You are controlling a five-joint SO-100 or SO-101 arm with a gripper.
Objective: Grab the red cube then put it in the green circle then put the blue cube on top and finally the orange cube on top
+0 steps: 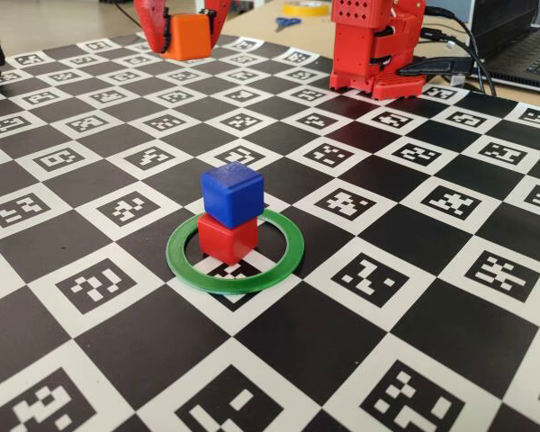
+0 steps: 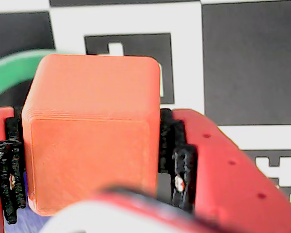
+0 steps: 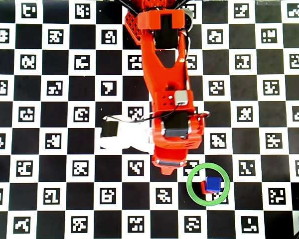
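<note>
I hold the orange cube (image 2: 92, 131) pinched between my two red fingers, my gripper (image 1: 190, 36) raised above the checkered board (image 1: 414, 297) at the far edge of the fixed view. In the wrist view the cube fills about a third of the picture: matte orange plastic with fine printed layer lines, rounded corners and a shallow inset square on the face toward the camera. Rough black padding (image 2: 177, 160) lines my jaws at its 3 and 9 o'clock sides and presses against it. The green circle (image 1: 283, 268) is a thin, flat, glossy ring lying on the board, and a blurred arc of it shows at 10 o'clock behind the orange cube in the wrist view. Inside the ring sits the red cube (image 1: 228, 238), smooth and round-edged, with the blue cube (image 1: 232, 193) stacked on it, turned slightly askew. The board is a flat print of black squares and white coded markers.
</note>
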